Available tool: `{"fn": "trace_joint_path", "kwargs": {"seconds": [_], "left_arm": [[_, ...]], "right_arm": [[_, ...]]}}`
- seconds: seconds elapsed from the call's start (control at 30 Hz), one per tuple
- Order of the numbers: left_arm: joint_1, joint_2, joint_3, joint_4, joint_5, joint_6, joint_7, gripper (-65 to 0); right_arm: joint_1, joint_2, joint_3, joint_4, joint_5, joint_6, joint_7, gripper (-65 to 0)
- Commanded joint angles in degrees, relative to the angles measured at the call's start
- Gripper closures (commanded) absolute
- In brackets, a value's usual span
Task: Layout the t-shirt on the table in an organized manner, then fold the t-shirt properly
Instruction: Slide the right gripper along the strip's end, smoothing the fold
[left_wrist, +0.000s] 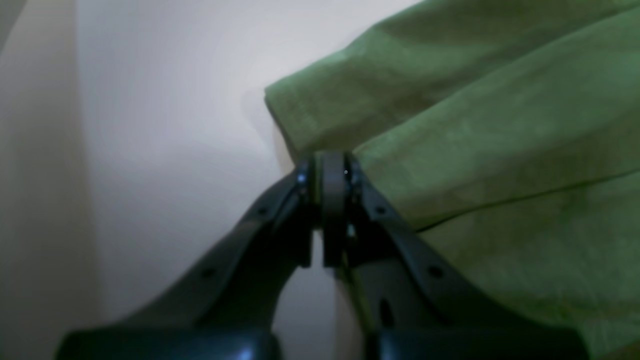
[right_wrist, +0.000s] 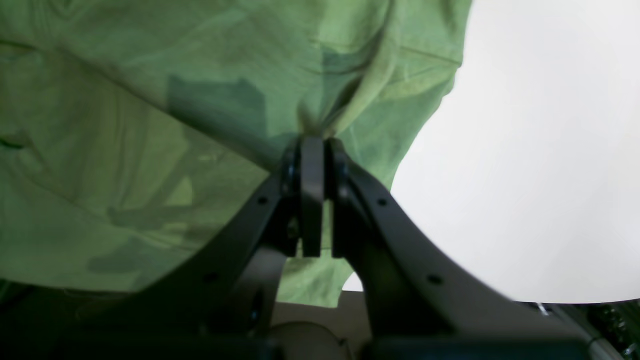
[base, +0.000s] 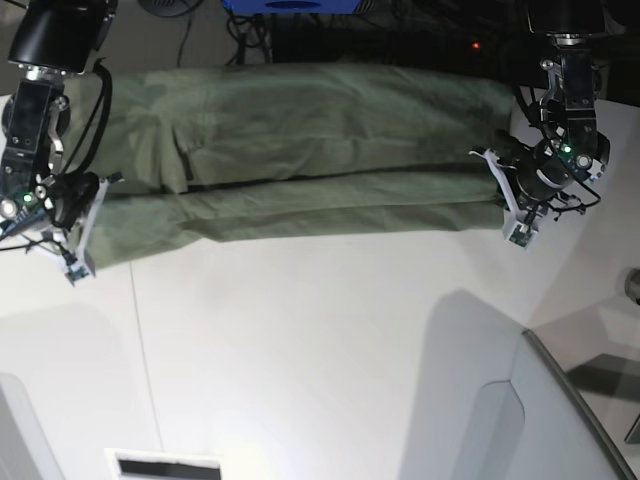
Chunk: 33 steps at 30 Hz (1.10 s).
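The olive-green t-shirt (base: 300, 150) is folded lengthwise into a long band and stretched across the far part of the white table (base: 320, 350). My left gripper (base: 505, 192) is shut on the band's right end; in the left wrist view its fingers (left_wrist: 332, 170) pinch the cloth edge (left_wrist: 500, 125) above the table (left_wrist: 165, 125). My right gripper (base: 93, 205) is shut on the band's left end; in the right wrist view it (right_wrist: 312, 150) clamps a gathered fold of the shirt (right_wrist: 125, 125) beside bare table (right_wrist: 540, 150).
A grey angled panel (base: 560, 420) rises at the near right corner. A white slotted piece (base: 165, 465) lies at the near edge. Dark cables and equipment (base: 400, 30) sit behind the table's far edge. A thin seam (base: 145, 350) runs down the tabletop.
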Motion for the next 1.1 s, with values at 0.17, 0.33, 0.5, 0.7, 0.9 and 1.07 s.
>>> {"fn": "trace_joint_path", "kwargs": {"seconds": [0.17,0.33,0.5,0.7,0.9,1.07], "left_arm": [[-0.37,-0.67,-0.36,1.21,-0.14,0.00,-0.94,0.0],[-0.37,-0.67,-0.36,1.21,-0.14,0.09,-0.94,0.0],[-0.37,-0.67,-0.36,1.21,-0.14,0.09,-0.94,0.0],[-0.37,-0.67,-0.36,1.21,-0.14,0.09,-0.94,0.0],[-0.37,-0.67,-0.36,1.21,-0.14,0.09,-0.94,0.0],[-0.37,-0.67,-0.36,1.21,-0.14,0.09,-0.94,0.0]], "right_arm": [[-0.92,-0.97,0.23,2.87,0.14,-0.21,0.31,0.0],[-2.50,-2.29,2.25,5.33,0.05,-1.79,0.75,0.0],[-3.82,-2.20,2.69,6.12,0.05,-1.97,0.83,0.0],[-5.31,-2.38,2.78,9.82,0.05,-2.06,0.31,0.0],[-6.45,-3.87,2.78,10.26,0.05,-2.06,-0.49,0.0],[-7.42,-5.19,2.52,11.13,0.05,-2.06,-0.40,0.0]]}}
